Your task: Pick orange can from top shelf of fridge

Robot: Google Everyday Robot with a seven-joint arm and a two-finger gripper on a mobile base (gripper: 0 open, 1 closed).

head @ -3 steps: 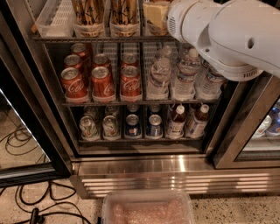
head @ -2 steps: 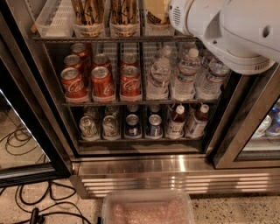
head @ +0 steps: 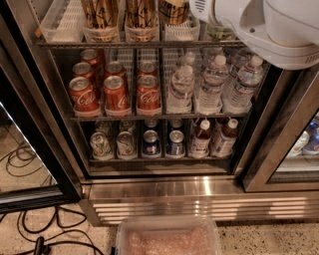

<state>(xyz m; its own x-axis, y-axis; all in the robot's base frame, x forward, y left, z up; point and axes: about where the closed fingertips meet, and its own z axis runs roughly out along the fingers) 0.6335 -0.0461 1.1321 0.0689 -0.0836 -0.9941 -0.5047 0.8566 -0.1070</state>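
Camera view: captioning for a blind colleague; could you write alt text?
A white robot arm reaches in at upper right toward the top shelf of the fridge, where orange cans stand in clear trays; the gripper, beyond the arm, is out of sight. Red cans and water bottles fill the rack below.

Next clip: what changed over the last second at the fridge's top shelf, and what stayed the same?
The white arm rose toward the upper right corner, uncovering more of the water bottles. The gripper is out of sight past the arm's end by the top shelf, so no grasp or release shows. The right-hand orange can rose from its tray; the other orange cans, red cans and bottom row stayed put.
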